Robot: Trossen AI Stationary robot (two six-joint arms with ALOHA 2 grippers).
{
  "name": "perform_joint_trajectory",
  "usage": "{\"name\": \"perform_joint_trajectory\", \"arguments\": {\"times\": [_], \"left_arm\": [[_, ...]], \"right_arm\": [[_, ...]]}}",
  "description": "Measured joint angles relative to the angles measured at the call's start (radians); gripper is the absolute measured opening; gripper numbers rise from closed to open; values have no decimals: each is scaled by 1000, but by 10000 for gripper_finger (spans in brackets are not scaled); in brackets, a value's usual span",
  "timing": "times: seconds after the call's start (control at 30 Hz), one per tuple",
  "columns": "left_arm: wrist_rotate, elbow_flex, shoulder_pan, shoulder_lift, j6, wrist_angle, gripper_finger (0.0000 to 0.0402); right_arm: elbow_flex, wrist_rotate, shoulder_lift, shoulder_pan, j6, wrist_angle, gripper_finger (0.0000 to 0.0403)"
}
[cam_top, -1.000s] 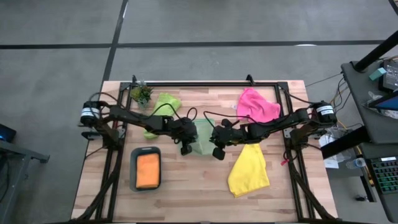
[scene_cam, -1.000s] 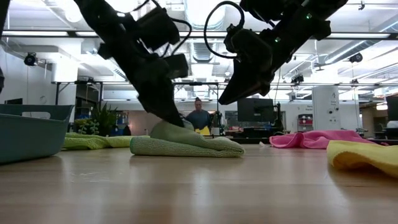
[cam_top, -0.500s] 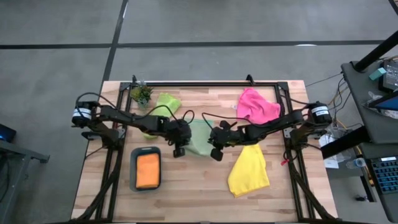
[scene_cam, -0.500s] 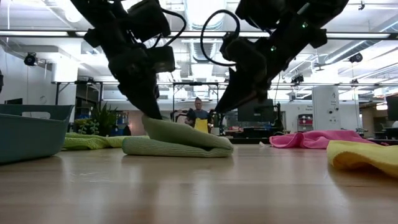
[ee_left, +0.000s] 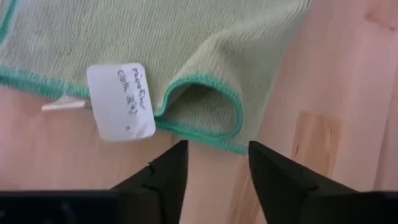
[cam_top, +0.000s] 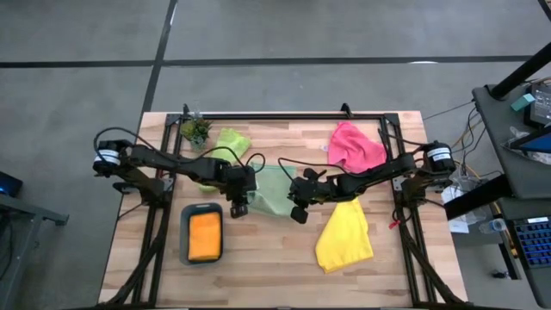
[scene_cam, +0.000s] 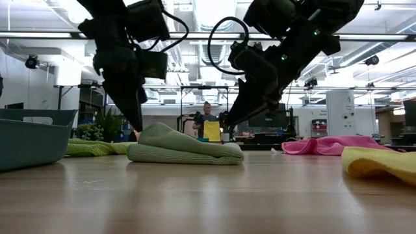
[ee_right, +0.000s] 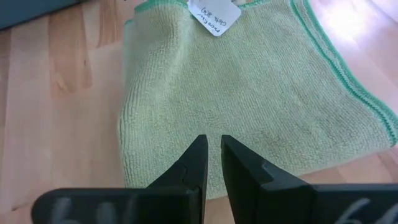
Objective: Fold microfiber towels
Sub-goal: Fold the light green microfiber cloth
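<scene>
Left wrist view: left hand (ee_left: 214, 168) spread (empty) beside sage towel (ee_left: 186, 56); right hand (ee_right: 213, 163) nearly pressed together.

Both arms are stretched inward toward the counter's middle. The left pincer (cam_top: 238, 207) is held low with its fingers parted; the right pincer (cam_top: 297, 211) is held nearly closed, gripping nothing.

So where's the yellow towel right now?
In the high view the yellow towel lies on the table's right half, toward the front edge, just below the right gripper and the pink towel.
</scene>
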Motion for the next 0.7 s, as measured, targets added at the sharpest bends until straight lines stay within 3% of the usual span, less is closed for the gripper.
{"name": "perform_joint_trajectory", "arguments": {"times": [0.17,0.37,0.53,0.7], "left_arm": [[0,-3,-2,7,0,56,174],[4,-7,-27,25,46,95,167],[7,-31,-42,26,54,141,113],[6,-43,-42,27,52,186,25]], "right_arm": [[0,0,1,0,-1,8,38],[0,0,2,0,-3,11,38],[0,0,2,0,-8,17,38],[0,0,2,0,-8,20,38]]}}
